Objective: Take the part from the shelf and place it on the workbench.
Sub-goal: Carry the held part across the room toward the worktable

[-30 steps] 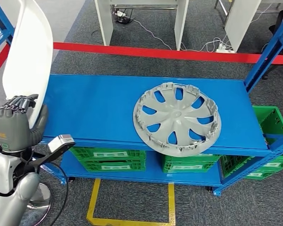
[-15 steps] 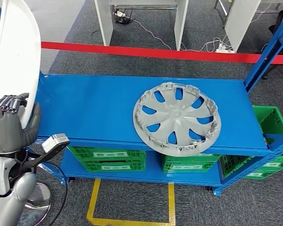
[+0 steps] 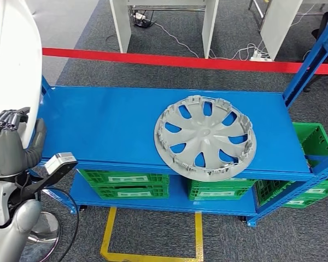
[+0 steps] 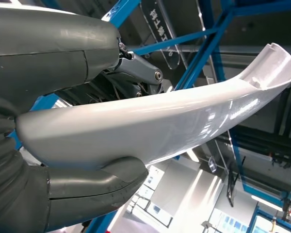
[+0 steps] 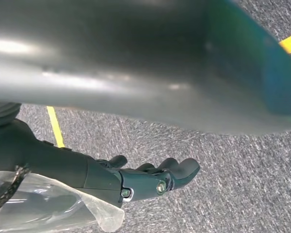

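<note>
The left hand grips the white part by its lower end only, so the tall panel above could tip or slip, while the right hand hangs with nothing in it, fingers loosely curled.

— What do you see on the floor, away from the job?

— You have grey carpet with a red tape line running across it, and a yellow floor marking nearer you.

— And lower down?

— You'll spot green crates side by side, one more at the far right. A grey wheel cover lies flat above them.

— Beyond the tape?

— White table legs, loose cables, and a white power strip.
</note>
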Tool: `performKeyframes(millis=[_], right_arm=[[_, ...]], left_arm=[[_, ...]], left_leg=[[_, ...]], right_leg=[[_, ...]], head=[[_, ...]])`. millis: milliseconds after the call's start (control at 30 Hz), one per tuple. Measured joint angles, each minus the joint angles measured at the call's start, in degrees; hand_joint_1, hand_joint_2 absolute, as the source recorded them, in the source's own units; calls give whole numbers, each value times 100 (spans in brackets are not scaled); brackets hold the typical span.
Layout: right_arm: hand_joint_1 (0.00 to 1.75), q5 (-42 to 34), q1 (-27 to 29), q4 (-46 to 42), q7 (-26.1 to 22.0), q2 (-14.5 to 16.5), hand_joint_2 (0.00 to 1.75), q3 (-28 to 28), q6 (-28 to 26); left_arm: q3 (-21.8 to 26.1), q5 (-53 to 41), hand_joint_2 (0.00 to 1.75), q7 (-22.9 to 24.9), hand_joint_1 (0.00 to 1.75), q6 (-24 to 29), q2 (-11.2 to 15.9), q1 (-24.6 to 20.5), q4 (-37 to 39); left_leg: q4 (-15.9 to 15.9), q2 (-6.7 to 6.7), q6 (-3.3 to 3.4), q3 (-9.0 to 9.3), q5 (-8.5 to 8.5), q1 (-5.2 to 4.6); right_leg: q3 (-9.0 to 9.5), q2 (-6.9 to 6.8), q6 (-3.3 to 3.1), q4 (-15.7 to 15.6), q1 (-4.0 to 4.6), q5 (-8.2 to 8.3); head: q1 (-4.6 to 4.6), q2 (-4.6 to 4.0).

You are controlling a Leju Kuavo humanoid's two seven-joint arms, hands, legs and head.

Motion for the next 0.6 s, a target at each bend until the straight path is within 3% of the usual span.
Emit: performKeyframes(millis=[600], right_arm=[[0, -111, 2, -2, 22, 24, 0, 0, 33]], left_arm=[[124, -284, 175, 155, 143, -7, 80, 207, 0]], left_leg=[[20, 0, 6, -1, -4, -8]], right_leg=[[-3, 0, 17, -5, -11, 12]], head=[[-1, -1]])
